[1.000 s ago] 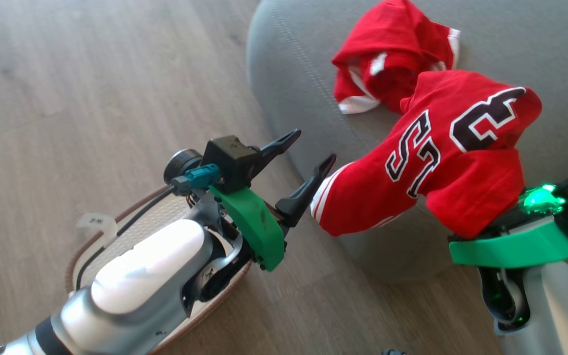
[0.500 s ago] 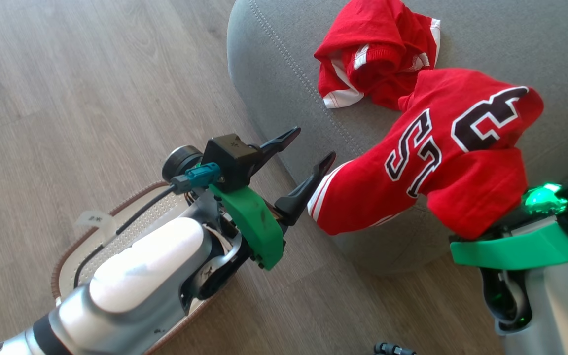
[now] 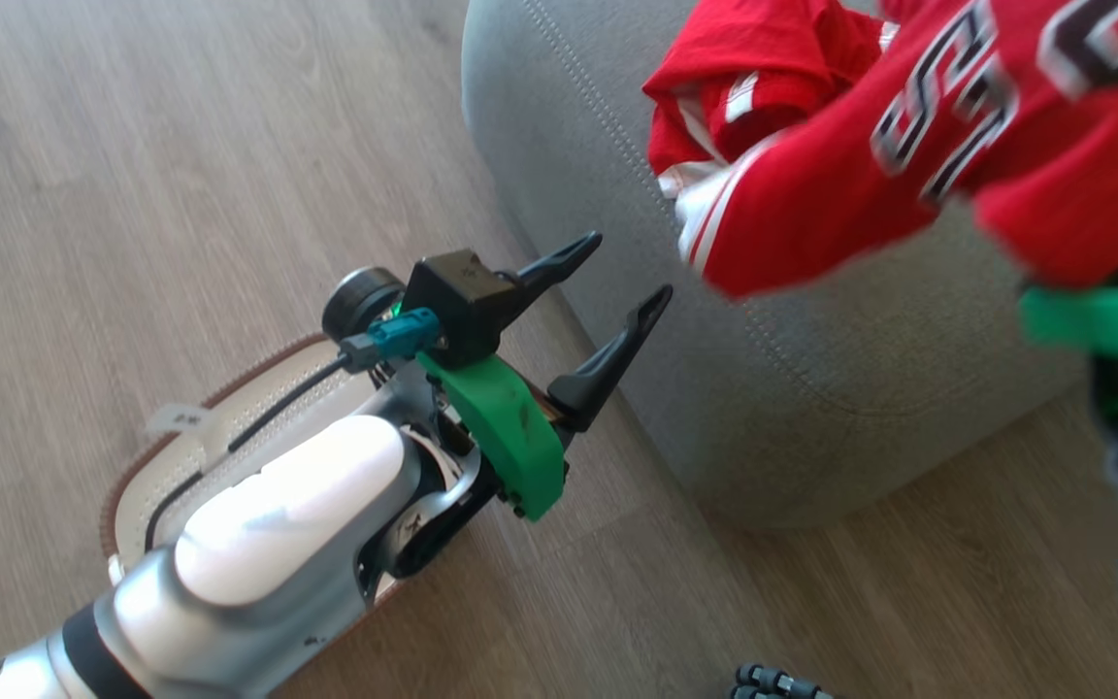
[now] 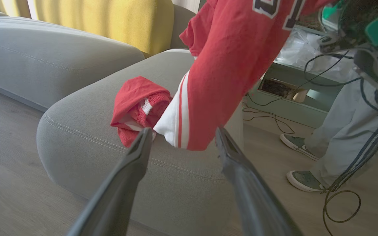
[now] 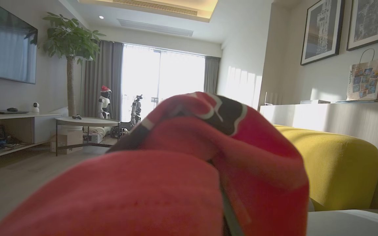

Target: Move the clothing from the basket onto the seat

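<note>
Clothing, lettering blurred, drapes right tool; grip cannot be told. Left tool gapes empty.

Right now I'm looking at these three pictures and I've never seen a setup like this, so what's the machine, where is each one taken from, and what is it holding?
It is a wheeled robot with two arms, each ending in a two-fingered gripper. One picture comes from a camera on its head, looking down. The other two come from cameras on its wrists, looking along the fingers. In the head view the left gripper is open and holds nothing, with the basket under that arm on the wooden floor. The right arm holds up a red lettered jersey close to the grey seat, and the fabric hides its fingers. A second red jersey lies crumpled on the seat. The left wrist view also shows a person's legs standing nearby.
</note>
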